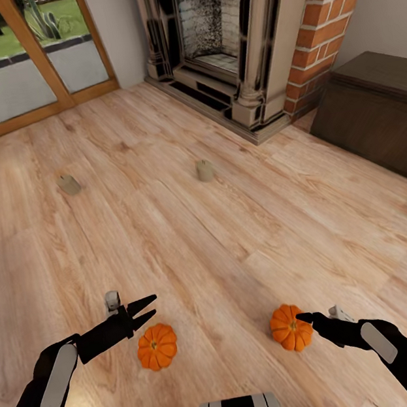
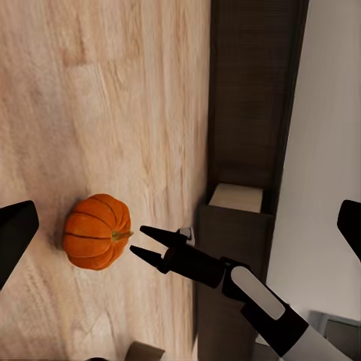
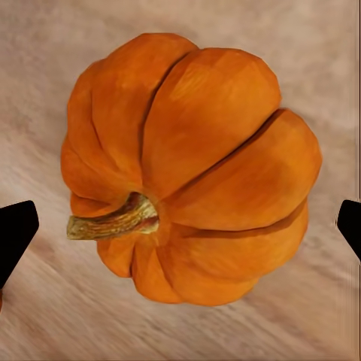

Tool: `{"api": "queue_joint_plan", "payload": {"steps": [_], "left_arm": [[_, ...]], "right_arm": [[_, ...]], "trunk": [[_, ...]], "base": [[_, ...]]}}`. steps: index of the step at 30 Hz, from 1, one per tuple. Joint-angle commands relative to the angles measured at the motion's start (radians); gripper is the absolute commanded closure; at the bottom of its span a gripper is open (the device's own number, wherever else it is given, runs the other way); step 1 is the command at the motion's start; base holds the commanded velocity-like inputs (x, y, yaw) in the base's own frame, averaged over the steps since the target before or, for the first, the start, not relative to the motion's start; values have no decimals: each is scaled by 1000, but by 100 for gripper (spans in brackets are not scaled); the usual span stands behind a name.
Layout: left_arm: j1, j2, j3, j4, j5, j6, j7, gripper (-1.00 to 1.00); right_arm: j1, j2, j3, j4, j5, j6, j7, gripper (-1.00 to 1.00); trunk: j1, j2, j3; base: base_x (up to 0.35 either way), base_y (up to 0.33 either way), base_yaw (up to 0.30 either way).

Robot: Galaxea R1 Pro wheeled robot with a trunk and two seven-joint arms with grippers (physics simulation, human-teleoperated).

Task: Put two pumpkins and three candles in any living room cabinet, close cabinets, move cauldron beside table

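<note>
My right gripper (image 1: 304, 316), jaws apart, hovers at the 3 o'clock flank of the right pumpkin (image 1: 289, 327) on the wooden floor (image 1: 188, 232); I judge a good grasp needs both fingers straddling its ribbed body, clear of the stem (image 3: 113, 219), before closing.

A home living room — wood plank floor (image 1: 233, 225), stone fireplace (image 1: 216, 42) beside brick column (image 1: 325, 17), glazed garden doors (image 1: 20, 55), low dark cabinet (image 1: 381, 114).
</note>
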Motion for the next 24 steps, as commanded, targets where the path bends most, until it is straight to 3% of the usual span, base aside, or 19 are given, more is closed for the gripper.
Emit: {"api": "queue_joint_plan", "payload": {"steps": [1,8,12,14,19,24], "left_arm": [[0,0,1,0,-2,4,-4,-100],[0,0,1,0,-2,4,-14,-100],[0,5,-1,-1,-5,4,-96,-100],[0,26,-6,-1,-4,4,-122,-100],[0,39,-9,-1,-3,4,-133,-100],[0,41,-11,-1,-3,4,-134,-100]], "right_arm": [[0,0,-4,-1,-1,7,2,-100],[0,0,1,-4,0,7,9,-100],[0,0,4,-5,2,7,48,-100],[0,0,5,-5,15,6,90,-100],[0,1,4,-3,51,-8,115,-100],[0,1,4,-3,58,-11,119,-100]], "trunk": [[0,-1,-5],[3,-2,-32],[5,-3,-47],[6,-4,-55],[6,-4,-55],[6,-4,-55]], "base": [[0,0,0],[0,0,0],[0,0,0],[0,0,0],[0,0,0],[0,0,0]]}}
